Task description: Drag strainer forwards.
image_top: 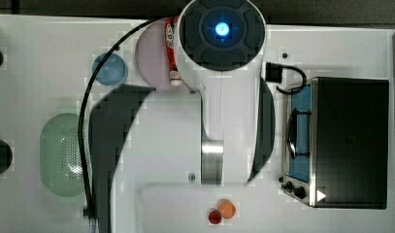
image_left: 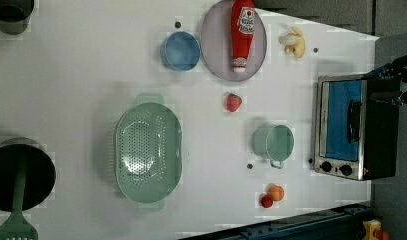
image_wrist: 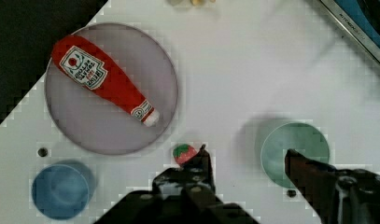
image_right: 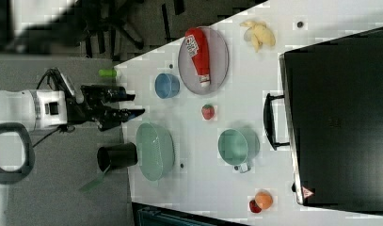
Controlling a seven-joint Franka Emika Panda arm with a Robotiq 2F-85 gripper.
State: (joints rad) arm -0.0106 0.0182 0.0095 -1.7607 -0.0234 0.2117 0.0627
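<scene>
The strainer [image_left: 148, 152] is a pale mint-green oblong colander with many small holes. It rests on the white table toward the left view's left, and also lies at the top view's left [image_top: 64, 155] and in the right view [image_right: 155, 150]. My gripper [image_right: 132, 106] hangs high above the table, up and to the right view's left of the strainer, apart from it. In the wrist view the gripper [image_wrist: 247, 156] is open, its two dark fingers [image_wrist: 204, 163] spread with nothing between them. They frame a strawberry [image_wrist: 184, 153] and a teal mug [image_wrist: 295, 147] far below.
A blue bowl [image_left: 181, 50] and a grey plate [image_left: 216, 47] carrying a ketchup bottle [image_left: 242, 30] sit beyond the strainer. A toaster oven [image_left: 351, 127] stands at the left view's right. A black pot [image_left: 21, 172] holding a green spatula is by the strainer. Two small fruits [image_left: 272, 195] lie near the table edge.
</scene>
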